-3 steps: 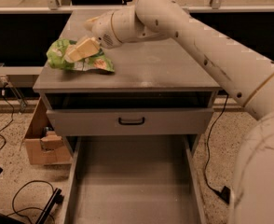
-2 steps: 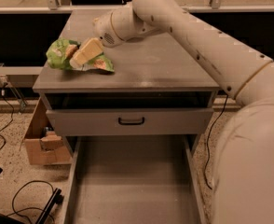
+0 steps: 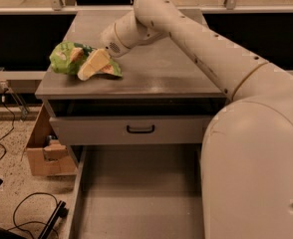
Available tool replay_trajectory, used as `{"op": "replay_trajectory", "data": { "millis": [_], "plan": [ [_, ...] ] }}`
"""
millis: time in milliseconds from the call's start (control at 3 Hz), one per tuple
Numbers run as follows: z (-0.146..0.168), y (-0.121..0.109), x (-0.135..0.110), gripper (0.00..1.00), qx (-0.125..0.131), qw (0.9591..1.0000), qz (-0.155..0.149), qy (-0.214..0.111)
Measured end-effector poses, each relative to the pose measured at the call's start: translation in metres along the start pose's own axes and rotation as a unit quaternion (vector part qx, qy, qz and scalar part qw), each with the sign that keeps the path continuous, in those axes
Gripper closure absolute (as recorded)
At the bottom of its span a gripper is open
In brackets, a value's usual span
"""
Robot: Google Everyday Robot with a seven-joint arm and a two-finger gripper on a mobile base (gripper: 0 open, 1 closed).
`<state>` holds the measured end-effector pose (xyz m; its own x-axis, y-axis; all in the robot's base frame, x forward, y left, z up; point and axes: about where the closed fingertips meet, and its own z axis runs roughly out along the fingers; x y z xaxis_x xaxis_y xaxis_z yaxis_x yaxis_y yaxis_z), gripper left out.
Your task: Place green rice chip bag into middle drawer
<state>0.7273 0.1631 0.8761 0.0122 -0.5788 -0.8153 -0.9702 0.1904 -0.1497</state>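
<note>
The pincer [image 3: 84, 61] sits at the crumpled light-green foil chip bag [image 3: 61, 59]; it is open, not gripping yet. It should pinch bunched foil firmly before lifting.

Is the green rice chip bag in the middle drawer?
No, the bag lies on the cabinet top, with the claw at it.

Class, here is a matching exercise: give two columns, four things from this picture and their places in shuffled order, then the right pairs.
Things:
1 chip bag
2 claw
3 middle drawer
4 cardboard box

Places:
A pulled out at the bottom
B on the floor, left of the cabinet
C lying on the cabinet top
D against the bag

Pairs: 1-C, 2-D, 3-A, 4-B
</note>
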Motion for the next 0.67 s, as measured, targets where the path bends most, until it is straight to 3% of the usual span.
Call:
{"op": "replay_trajectory", "data": {
  "millis": [667],
  "plan": [
    [0.0144,0.0022,0.0027,0.41,-0.005,1.0000,-0.002,0.004]
  ]
}}
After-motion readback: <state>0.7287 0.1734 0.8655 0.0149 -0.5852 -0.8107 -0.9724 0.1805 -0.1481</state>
